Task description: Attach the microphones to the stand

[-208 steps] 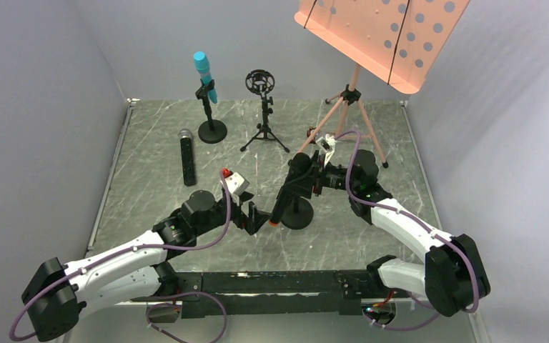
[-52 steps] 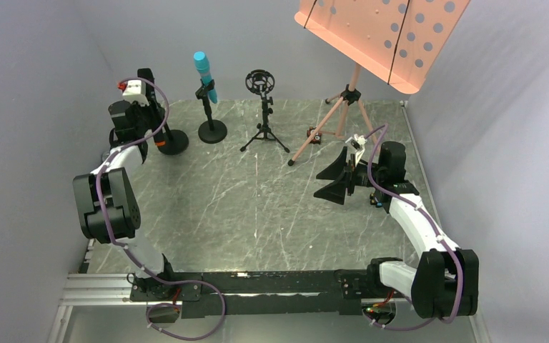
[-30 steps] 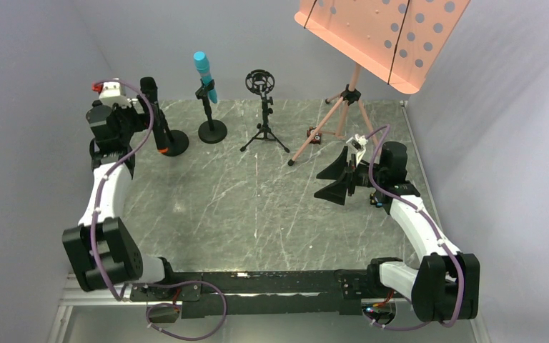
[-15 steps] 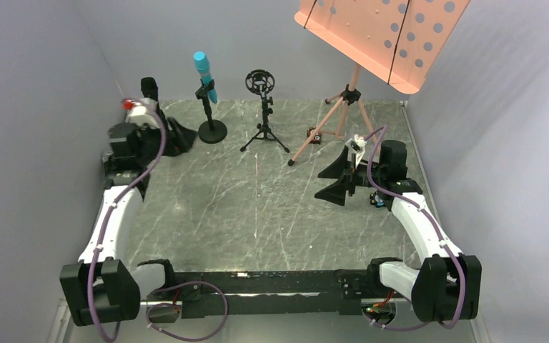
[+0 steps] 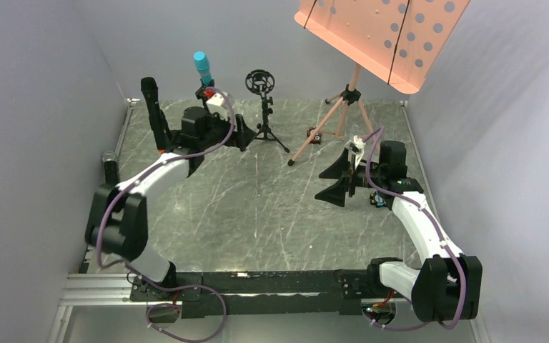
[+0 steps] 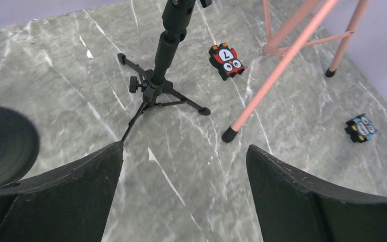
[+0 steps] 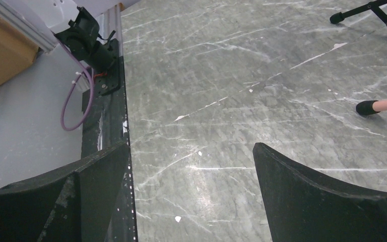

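Observation:
The cyan-blue microphone (image 5: 201, 67) sits clipped on its round-based stand (image 6: 0, 146) at the back. A long black microphone (image 5: 154, 113) with an orange lower end stands in a stand at the far left. The black one with a silver mesh head (image 5: 109, 168) lies flat by the table's left edge. An empty shock-mount tripod stand (image 5: 261, 84) (image 6: 157, 83) is at the back centre. My left gripper (image 5: 241, 134) (image 6: 184, 147) hovers open just left of that tripod, holding nothing. My right gripper (image 5: 332, 182) (image 7: 191, 146) hangs open and empty at the right.
A pink music stand (image 5: 379, 36) on a pink tripod (image 6: 282, 65) rises at the back right. A small red toy block (image 5: 314, 133) (image 6: 227, 61) lies near its legs, a blue one (image 6: 363, 128) farther right. Grey walls enclose the table.
My left arm swung right, from the far-left stand to in front of the cyan mic's stand, facing the tripod. The long black mic stays standing. The right arm opened its gripper and moved right, then held still.

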Available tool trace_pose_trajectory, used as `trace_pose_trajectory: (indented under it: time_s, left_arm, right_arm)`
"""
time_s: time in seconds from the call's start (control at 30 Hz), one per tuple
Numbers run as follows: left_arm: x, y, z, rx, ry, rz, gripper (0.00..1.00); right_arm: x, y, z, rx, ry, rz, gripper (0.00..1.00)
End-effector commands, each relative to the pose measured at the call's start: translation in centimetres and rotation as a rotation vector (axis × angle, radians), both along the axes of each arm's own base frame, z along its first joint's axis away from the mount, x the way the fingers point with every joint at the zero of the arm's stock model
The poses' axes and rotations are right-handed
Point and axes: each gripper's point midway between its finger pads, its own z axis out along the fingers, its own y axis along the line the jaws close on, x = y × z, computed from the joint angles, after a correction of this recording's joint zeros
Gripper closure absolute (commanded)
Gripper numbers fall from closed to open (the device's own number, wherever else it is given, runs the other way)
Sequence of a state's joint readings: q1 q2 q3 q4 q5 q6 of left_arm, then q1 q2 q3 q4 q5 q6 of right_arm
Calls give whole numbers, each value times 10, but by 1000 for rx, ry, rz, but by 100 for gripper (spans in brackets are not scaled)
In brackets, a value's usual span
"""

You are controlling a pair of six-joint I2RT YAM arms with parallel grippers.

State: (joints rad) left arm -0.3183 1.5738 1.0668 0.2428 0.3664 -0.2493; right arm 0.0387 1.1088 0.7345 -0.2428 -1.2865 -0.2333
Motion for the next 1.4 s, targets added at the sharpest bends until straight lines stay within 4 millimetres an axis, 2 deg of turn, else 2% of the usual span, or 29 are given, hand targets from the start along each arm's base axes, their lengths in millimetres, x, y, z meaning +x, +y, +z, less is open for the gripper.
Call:
trace_pose_trajectory:
  time_s: [0.0, 0.23, 0.37, 0.57, 0.93, 1.2, 1.3, 1.33, 1.37]
  left_arm:
    - [54, -21, 34, -53, -210, 8, 6]
    - [96, -51, 33, -44, -309, 29, 10]
    - [108, -64, 21, -42, -302, 28, 13]
    - [112, -73, 11, -24, -279, 21, 20]
    - [113, -71, -5, 0, -230, 40, 32]
    - [117, -73, -18, 28, -192, 42, 37]
    - [118, -73, -19, 35, -197, 41, 45]
    - [119, -74, -18, 36, -199, 38, 50]
    - [119, -74, -17, 41, -204, 33, 59]
  right_arm:
    - [6, -1, 16, -5, -91, 8, 0]
    - [6, -1, 15, -5, -81, 19, 0]
    - [6, 0, 15, -4, -75, 21, 0]
    - [7, 0, 15, -2, -75, 23, 0]
    - [7, 0, 16, 2, -69, 26, 0]
    - [6, 0, 17, 6, -71, 30, 0]
    - [5, 0, 17, 7, -69, 31, 0]
    - [5, 0, 18, 8, -68, 32, 0]
    - [5, 0, 17, 8, -68, 33, 0]
